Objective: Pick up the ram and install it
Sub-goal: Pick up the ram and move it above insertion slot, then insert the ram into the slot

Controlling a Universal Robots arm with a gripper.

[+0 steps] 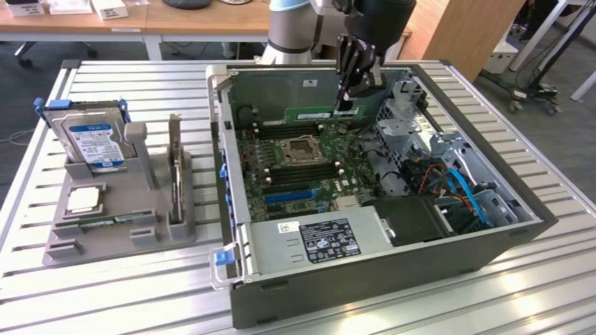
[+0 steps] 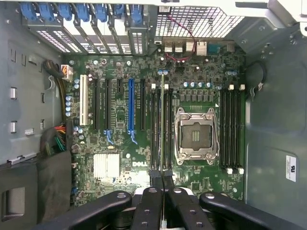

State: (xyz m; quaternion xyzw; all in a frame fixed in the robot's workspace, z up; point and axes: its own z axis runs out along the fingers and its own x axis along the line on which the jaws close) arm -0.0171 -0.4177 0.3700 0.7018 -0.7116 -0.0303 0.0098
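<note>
**Robot holds a memory stick over the open computer**

The gripper point(image 1: 345, 106) hangs over the open computer case point(image 1: 521, 230) that stands on the slatted metal table point(image 1: 130, 279). Its two black fingers point(image 2: 152, 201) are squeezed together on the ram point(image 1: 312, 112), pinching it near one end.

The ram is a long, thin green stick. It stands on its edge, flat sides upright. In the exterior view its long way runs from left to right, level, just in front of the far wall of the case. It lines up with the black memory slots point(image 1: 279, 130) on the motherboard point(image 1: 322, 185) below it.

In the wrist view the ram point(image 2: 162, 120) is seen from straight above, so it looks like a thin pale line. It runs away from the gripper point(image 2: 162, 176), between two long slots point(image 2: 153, 129) beside the silver processor socket point(image 2: 194, 134).

The fingertips cover part of the stick. Its chips are too small to make out. Its bottom edge hangs well above the slots. The arm is cut off at the top of the exterior view.

On the exterior view's left, well apart, a blue-labelled hard drive point(image 1: 93, 139) stands in a gray holder point(image 1: 112, 230).
</note>
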